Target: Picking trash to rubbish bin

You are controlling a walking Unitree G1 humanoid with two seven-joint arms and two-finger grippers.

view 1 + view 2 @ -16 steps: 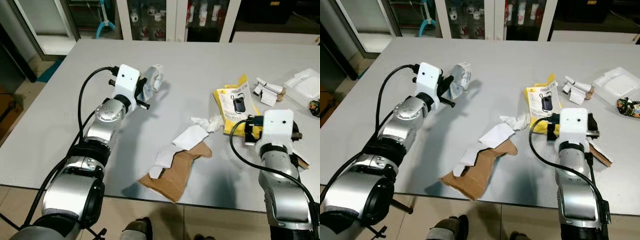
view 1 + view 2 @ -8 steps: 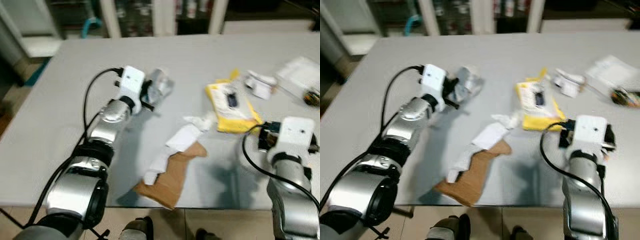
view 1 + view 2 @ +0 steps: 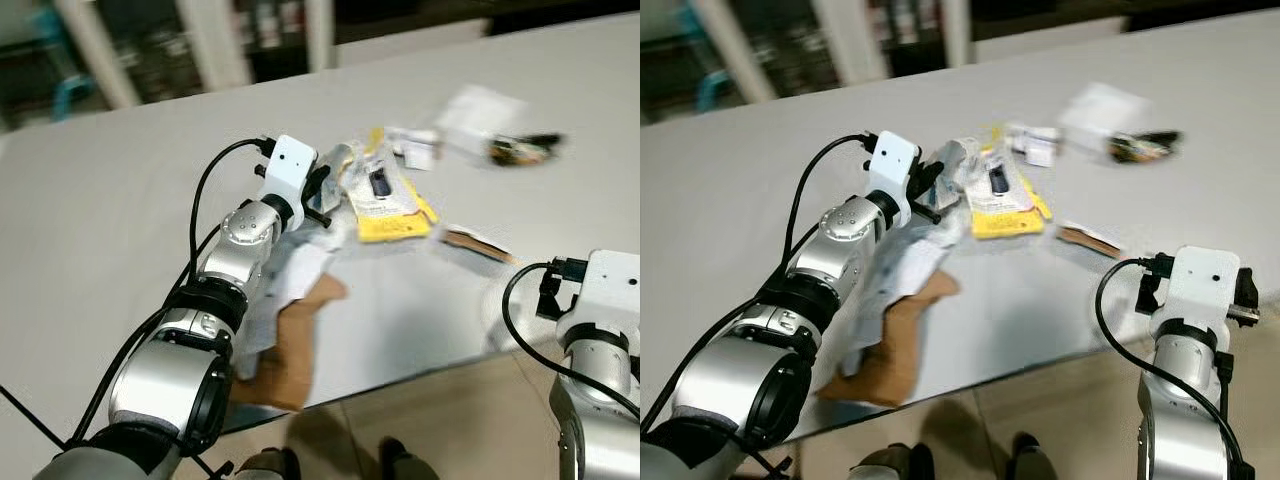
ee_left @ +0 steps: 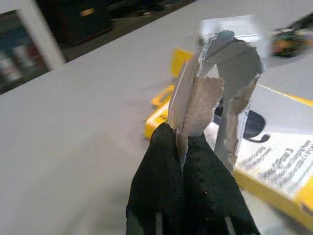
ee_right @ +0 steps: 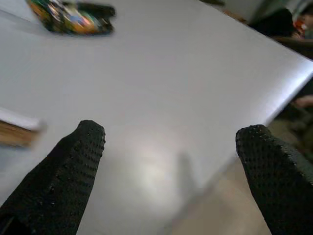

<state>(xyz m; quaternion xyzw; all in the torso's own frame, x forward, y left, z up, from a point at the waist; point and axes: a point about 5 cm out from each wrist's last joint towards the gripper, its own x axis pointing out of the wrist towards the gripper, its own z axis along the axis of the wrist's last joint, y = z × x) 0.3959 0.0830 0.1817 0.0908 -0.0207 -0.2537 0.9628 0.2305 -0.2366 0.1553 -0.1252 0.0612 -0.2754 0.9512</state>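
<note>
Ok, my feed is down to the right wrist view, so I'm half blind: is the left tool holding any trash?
Observer: Yes. The left tool is shut on a torn grey scrap of card, held up off the grey table.
Operator: What lies under it?
Observer: A yellow package, flat on the table just beyond the scrap.
Operator: Anything closer to the robot?
Observer: A brown piece of cardboard at the near edge, with white paper lying on it.
</note>
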